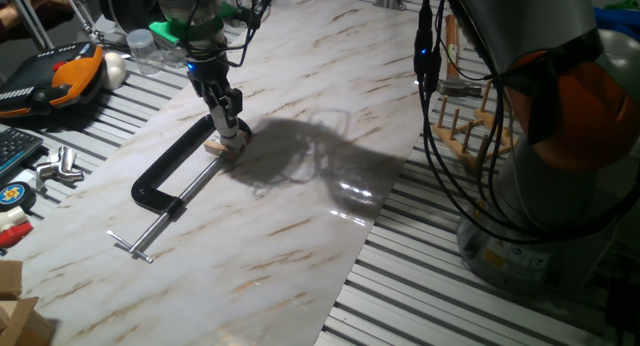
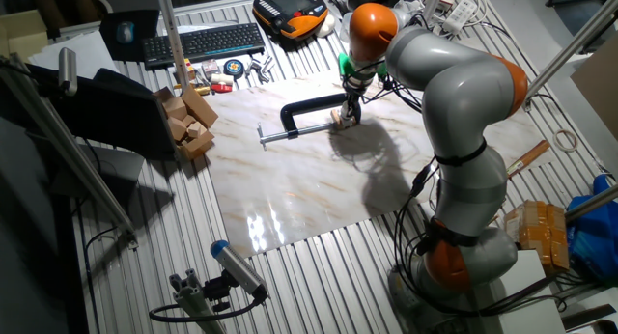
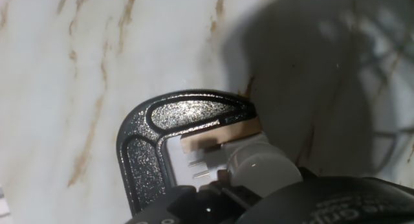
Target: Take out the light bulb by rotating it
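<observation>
Touching fingers [image 1: 229,127]: light bulb [image 3: 264,164]

The arm [image 2: 454,93] is built of smooth, rounded silver-grey segments joined by orange rings. Black cables [image 1: 432,106] run along it, a bright green collar [image 1: 188,28] sits above the black gripper [image 1: 228,126], and a small blue light glows there.

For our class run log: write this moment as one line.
gripper: down on light bulb, closure unclear | bulb: seated in white socket | socket: held in black C-clamp | surface: marble board
</observation>
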`<state>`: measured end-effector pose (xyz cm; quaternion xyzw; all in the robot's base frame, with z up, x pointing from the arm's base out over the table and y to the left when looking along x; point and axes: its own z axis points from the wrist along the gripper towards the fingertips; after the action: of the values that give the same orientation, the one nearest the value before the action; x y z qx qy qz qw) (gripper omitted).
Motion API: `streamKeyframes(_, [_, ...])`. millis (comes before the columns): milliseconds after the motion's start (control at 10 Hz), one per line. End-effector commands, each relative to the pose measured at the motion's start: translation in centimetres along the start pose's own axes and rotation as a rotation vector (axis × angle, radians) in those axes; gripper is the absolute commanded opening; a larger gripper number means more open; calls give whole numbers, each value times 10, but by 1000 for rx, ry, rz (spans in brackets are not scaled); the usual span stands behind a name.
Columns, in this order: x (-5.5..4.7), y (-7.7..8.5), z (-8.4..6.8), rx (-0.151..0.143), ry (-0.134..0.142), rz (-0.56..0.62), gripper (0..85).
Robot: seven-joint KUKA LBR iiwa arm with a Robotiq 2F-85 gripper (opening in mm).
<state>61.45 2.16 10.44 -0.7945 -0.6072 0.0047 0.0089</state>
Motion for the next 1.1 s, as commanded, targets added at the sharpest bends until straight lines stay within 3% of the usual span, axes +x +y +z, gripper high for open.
streamKeyframes(0, [0,0,0,0,2,-10,0])
streamKeyframes(1000, [0,0,1,35,-13,-171,0])
